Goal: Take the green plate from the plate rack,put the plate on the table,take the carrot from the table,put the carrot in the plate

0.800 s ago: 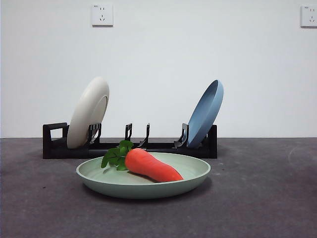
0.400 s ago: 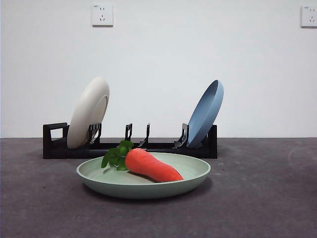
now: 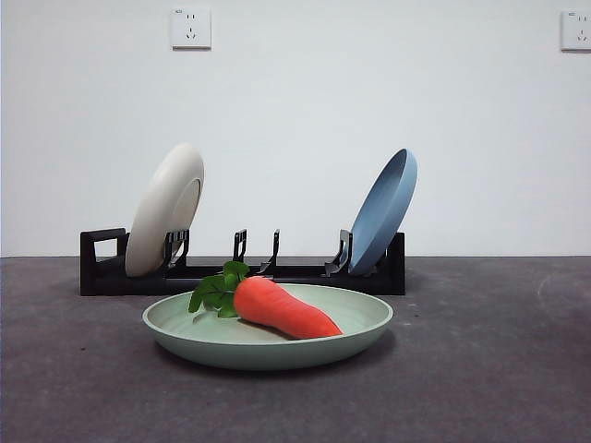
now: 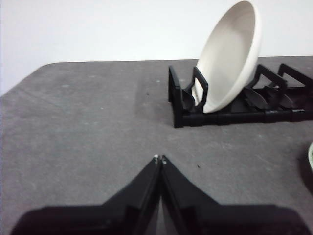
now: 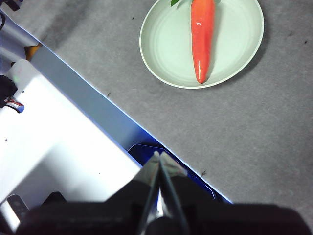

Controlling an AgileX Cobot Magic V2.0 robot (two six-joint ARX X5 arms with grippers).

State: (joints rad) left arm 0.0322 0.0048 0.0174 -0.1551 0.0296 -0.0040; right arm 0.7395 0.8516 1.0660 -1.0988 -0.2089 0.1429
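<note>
Three plates show: one green plate (image 3: pixel 268 337) flat on the table (image 3: pixel 489 369), holding the single carrot (image 3: pixel 282 308), plus one cream plate (image 3: pixel 164 209) and one blue plate (image 3: pixel 383 210) leaning in the plate rack (image 3: pixel 102 268) at twelve o'clock behind it. Bare table spreads at three and nine o'clock. The left gripper (image 4: pixel 160 159) hovers clenched near the rack's handle end; the right gripper (image 5: pixel 159 155), clenched too, hangs above the table edge.
</note>
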